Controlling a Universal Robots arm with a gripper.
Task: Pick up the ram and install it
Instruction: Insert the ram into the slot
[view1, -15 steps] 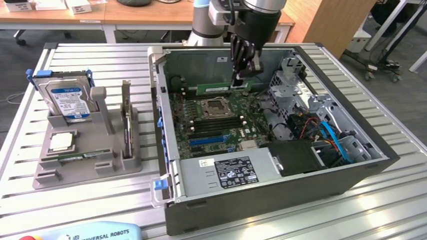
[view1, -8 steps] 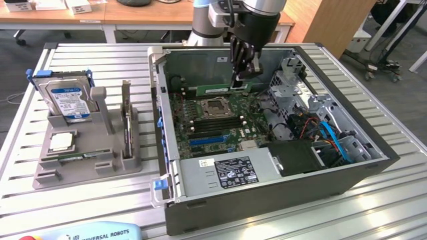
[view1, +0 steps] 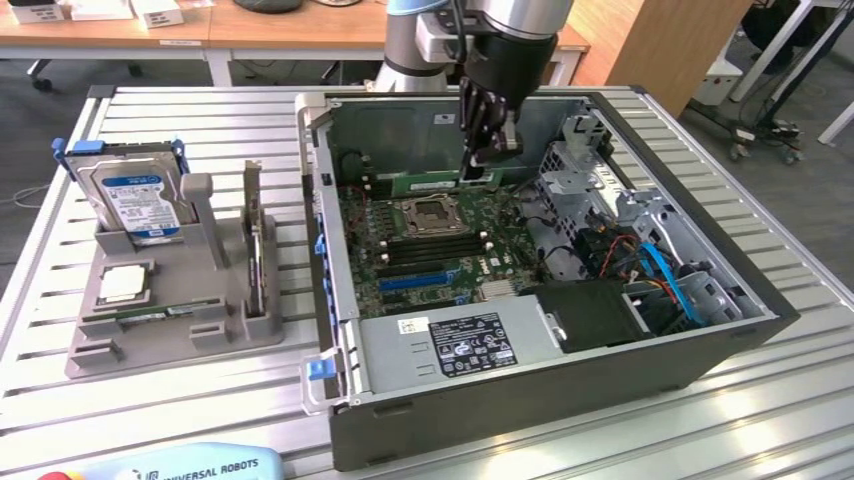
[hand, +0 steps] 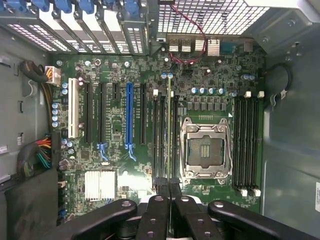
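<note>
The ram (view1: 434, 184), a thin green stick, hangs inside the open computer case (view1: 747, 330), level above the motherboard (view1: 400, 255), with my gripper (view1: 481, 165) shut on its top edge. In the wrist view the ram (hand: 169, 125) is seen edge-on as a narrow line running out from between my black fingertips (hand: 169, 189). It lies along the black memory slots (hand: 162, 140) beside the empty processor socket (hand: 206, 150). Whether it touches a slot I cannot tell.
On the exterior view's left a grey holder (view1: 160, 330) carries a blue-labelled hard drive (view1: 134, 200), a square silver processor chip (view1: 123, 283) and an upright card (view1: 254, 240). Inside the case are the power supply (view1: 454, 345), a drive cage (view1: 601, 190) and blue cables (view1: 667, 275).
</note>
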